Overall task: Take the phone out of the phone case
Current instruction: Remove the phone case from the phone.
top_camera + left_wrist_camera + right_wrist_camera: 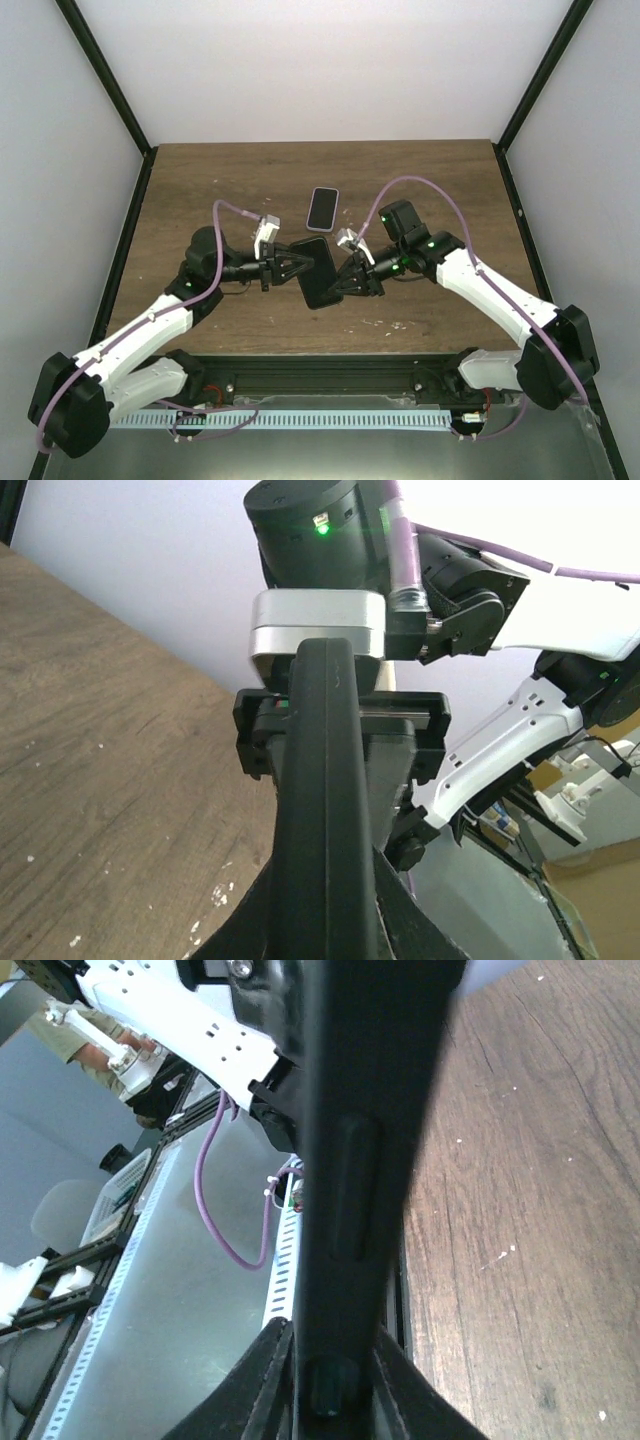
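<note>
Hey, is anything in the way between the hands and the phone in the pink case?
Yes. The left hand and the right hand are both shut on another black phone, held between them. The phone, in its phone case, lies beyond it on the table. Nothing else visible lies between.

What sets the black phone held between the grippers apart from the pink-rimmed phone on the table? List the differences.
Rim: the pink-rimmed phone has a pale lilac-pink border; the held black phone shows none.
Support: the held black phone is clamped between the left gripper and right gripper; the pink-rimmed phone lies flat on the table, untouched.
Place: the pink-rimmed phone sits beyond the held black phone.
Shared: both are slim dark slabs.
</note>
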Robot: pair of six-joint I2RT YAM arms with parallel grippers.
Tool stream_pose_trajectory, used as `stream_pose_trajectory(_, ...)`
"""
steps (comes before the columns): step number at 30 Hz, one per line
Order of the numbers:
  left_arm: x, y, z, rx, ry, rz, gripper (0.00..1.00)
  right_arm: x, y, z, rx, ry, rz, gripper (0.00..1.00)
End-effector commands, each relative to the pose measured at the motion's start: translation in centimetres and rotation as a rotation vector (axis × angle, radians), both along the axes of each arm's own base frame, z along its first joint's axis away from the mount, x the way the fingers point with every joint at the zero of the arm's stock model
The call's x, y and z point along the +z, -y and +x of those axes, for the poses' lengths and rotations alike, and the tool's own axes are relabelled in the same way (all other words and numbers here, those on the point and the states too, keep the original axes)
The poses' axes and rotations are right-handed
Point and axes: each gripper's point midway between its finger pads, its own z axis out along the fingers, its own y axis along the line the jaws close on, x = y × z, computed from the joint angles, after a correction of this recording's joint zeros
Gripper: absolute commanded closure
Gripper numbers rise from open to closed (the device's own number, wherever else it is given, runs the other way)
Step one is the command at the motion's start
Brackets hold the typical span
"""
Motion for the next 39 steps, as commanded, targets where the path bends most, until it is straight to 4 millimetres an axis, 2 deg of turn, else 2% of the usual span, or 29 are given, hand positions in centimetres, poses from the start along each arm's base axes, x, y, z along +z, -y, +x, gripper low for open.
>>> stream_pose_trajectory(1,1.3,0.1,-0.7,-0.049,0.01,0.012,1.0,3.0,0.2,-0.9,0.068,0.148,0.083,0.72)
stream_pose_trajectory(4,2.1,0.3,-1.2,-0.112,0.008,0.052,1.0,2.4,0.8,-1.7,0.102,0.201,0.066,0.55)
stream_pose_trajectory(8,2.7,0.4,-1.9,-0.193,0.019,0.05,1.0,1.6,1.1,-2.2,0.138,0.257,0.043,0.48)
stream_pose_trajectory(15,2.4,-1.3,-0.3,-0.233,-0.044,0.009,1.0,1.4,1.1,-3.5,0.178,0.295,0.02,0.48)
stream_pose_trajectory(20,2.1,-1.3,0.0,-0.267,-0.071,0.003,1.0,1.0,0.9,-3.7,0.174,0.324,0.005,0.5)
stream_pose_trajectory(28,2.2,-1.5,-0.3,-0.264,-0.058,-0.009,1.0,1.0,0.0,-2.3,0.117,0.309,0.002,0.53)
stream_pose_trajectory(33,2.4,-1.6,-0.6,-0.265,-0.05,-0.019,1.0,1.1,-0.6,-1.1,0.082,0.31,-0.016,0.6)
stream_pose_trajectory(39,2.3,-1.6,-0.6,-0.272,-0.068,-0.021,1.0,1.4,-0.5,-1.6,0.11,0.331,-0.001,0.65)
